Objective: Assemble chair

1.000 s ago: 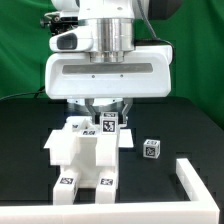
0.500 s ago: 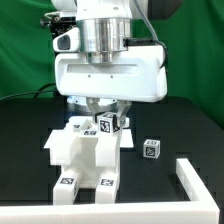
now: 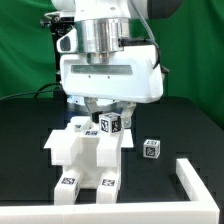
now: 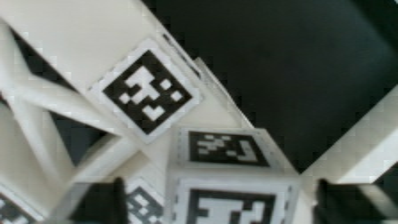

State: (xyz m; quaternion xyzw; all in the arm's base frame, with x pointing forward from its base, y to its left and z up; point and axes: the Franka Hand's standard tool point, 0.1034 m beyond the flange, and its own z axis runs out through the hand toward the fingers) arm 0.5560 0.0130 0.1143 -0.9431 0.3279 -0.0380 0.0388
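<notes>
In the exterior view we see the chair [image 3: 85,155] partly built at mid-table, its long axis running near to far. A small cube [image 3: 150,148] lies loose toward the exterior view's right, so we judge joining remains. The gripper [image 3: 110,112] hangs over a tagged block [image 3: 110,124] at the chair's far end, and we cannot tell if it clasps it. In the wrist view that block [image 4: 222,165] looms close and upright

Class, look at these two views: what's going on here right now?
A single robot arm's gripper is down over the partly built white chair, its fingers opening around a tagged white piece standing on top of it. Another small tagged block lies loose on the black table, to the exterior view's right.
</notes>
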